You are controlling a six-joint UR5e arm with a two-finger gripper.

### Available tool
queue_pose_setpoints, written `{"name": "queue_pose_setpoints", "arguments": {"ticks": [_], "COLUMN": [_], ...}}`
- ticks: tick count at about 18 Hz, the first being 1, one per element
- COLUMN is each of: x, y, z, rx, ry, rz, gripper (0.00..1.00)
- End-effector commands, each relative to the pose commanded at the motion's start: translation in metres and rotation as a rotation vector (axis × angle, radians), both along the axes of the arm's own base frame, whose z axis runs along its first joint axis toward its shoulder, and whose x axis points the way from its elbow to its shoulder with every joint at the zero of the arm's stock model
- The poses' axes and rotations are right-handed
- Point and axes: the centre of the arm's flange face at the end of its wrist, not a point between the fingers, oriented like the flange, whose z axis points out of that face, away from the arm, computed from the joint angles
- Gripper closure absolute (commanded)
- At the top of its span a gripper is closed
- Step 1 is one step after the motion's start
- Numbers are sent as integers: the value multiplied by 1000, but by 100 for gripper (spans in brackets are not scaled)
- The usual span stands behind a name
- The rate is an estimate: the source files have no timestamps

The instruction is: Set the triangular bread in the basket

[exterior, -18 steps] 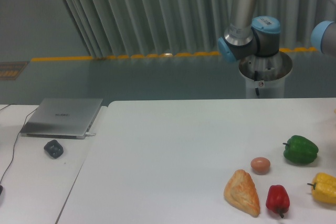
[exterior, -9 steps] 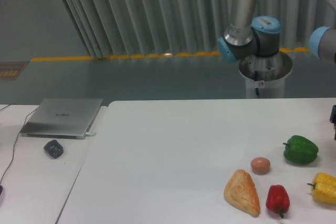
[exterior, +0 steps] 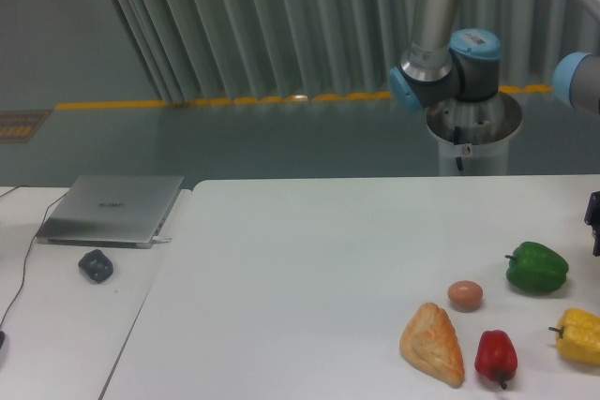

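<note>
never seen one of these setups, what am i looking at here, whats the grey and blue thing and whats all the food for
The grey and blue thing is a robot arm on a pedestal behind a white table. The picture comes from one fixed camera looking across the table at the arm.

On the table, near the right front, lie a golden triangular bread, a small brown egg, a red pepper, a green pepper and a yellow pepper. The arm is meant to put the bread in a basket, but no basket shows in this view.

The end effector, the part that grasps, is just a dark sliver at the right edge, so I cannot tell if it is open. Nothing looks held.

On the left sit a closed laptop and a small dark object.
</note>
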Motion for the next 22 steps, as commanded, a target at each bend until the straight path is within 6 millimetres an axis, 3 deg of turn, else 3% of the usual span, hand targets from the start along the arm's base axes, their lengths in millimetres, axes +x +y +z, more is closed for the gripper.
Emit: {"name": "queue_pose_setpoints", "arguments": {"ticks": [11,14,17,20,22], "x": [3,4,22,34,54], "y": [9,10,38,59,82], "z": [4,4,-5,-1,5], "rx": [9,23,27,52,73], "ry": [-6,-28,-71,-100,-130], "rz": [37,115,209,298,391], "gripper": [0,0,0,0,0]}}
